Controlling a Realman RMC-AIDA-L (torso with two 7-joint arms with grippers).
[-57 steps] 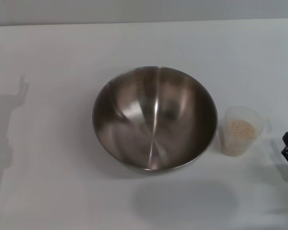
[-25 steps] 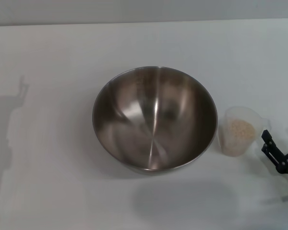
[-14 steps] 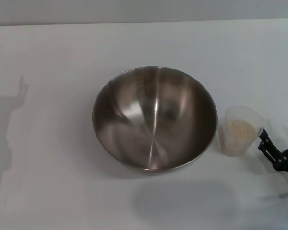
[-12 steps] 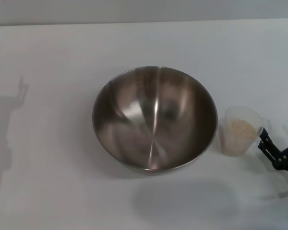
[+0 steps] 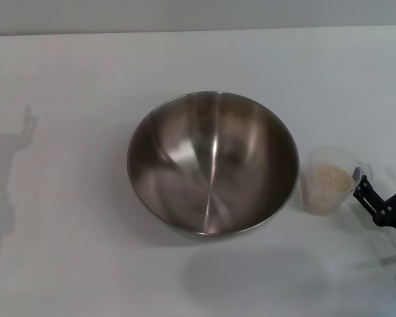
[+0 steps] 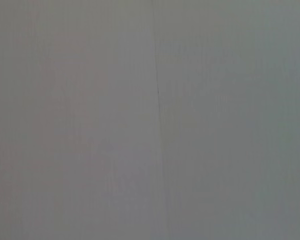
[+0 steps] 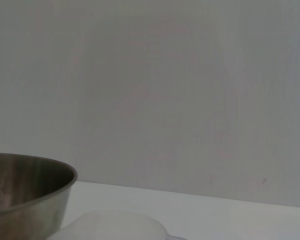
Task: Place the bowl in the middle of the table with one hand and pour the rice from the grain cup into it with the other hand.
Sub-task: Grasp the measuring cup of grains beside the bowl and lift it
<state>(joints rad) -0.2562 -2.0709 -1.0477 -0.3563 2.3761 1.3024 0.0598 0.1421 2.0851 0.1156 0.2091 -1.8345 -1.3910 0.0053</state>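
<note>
The steel bowl (image 5: pixel 211 165) stands upright and empty near the middle of the white table (image 5: pixel 66 264). The clear grain cup (image 5: pixel 315 198) stands just right of it, with rice (image 5: pixel 331 177) inside. My right gripper (image 5: pixel 383 177) is at the right edge, close beside the cup's right side, fingers apart, one fingertip (image 5: pixel 360 186) next to the cup's wall. The right wrist view shows the bowl's rim (image 7: pixel 30 172) and the cup's top (image 7: pixel 110 225) low in the picture. My left gripper is out of view; the left wrist view shows only a plain grey surface.
The table's far edge meets a grey wall (image 5: pixel 198 13) at the back. An arm's shadow (image 5: pixel 13 152) falls on the table at the far left.
My right gripper has come in from the right edge toward the grain cup. The bowl and the cup have not moved.
</note>
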